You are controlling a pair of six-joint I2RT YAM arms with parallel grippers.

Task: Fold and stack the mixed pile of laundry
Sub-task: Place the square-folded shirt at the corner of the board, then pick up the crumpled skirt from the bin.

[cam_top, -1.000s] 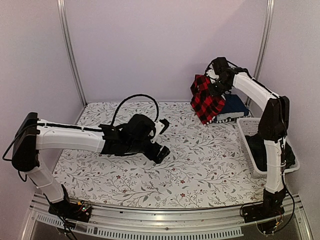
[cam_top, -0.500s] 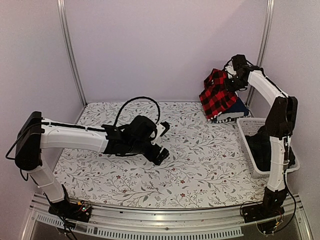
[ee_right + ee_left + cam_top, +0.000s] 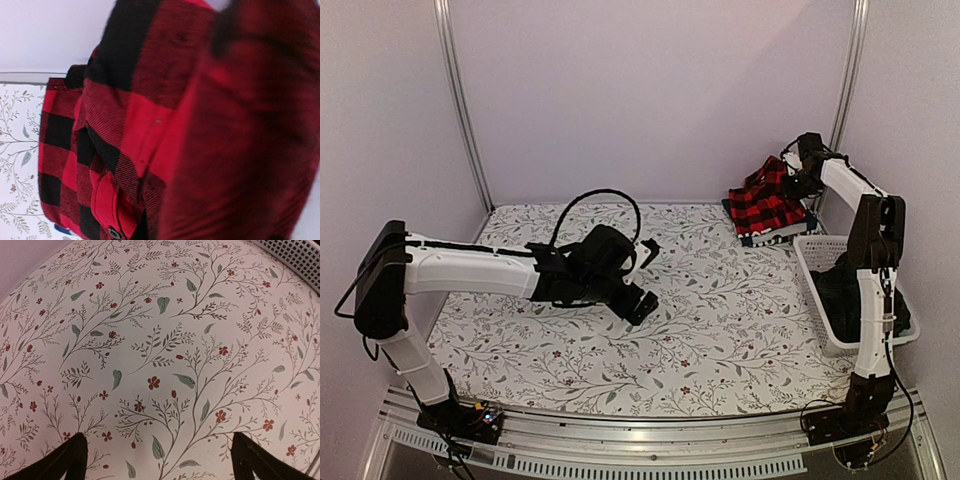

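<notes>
Down at the near edge both arms are planted, and the left arm lies low across the floral table cloth with nothing to do. The left gripper hovers above the middle of the cloth with its jaws spread wide. Its wrist camera shows two dark fingertips far apart with only printed leaves between them. My read is that it's parked clear so the other arm has room.

Moving right, the white lattice basket sits at the table's right side with a dark garment slumped inside. That one is unfolded and waiting its turn (its pattern is too dim to call).

At the far right corner, the red-and-black flannel shirt lies on top of a navy folded garment, most likely to start the stack. The right gripper is pressed against the shirt's far upper edge. The cloth rises toward it.

But I cannot tell whether those jaws are clenched or let go. The right wrist view is mostly checked fabric, blurred on its right half, and the fingers are hidden. Only a strip of the navy piece peeks out from under the shirt, so its fold cannot be judged.
</notes>
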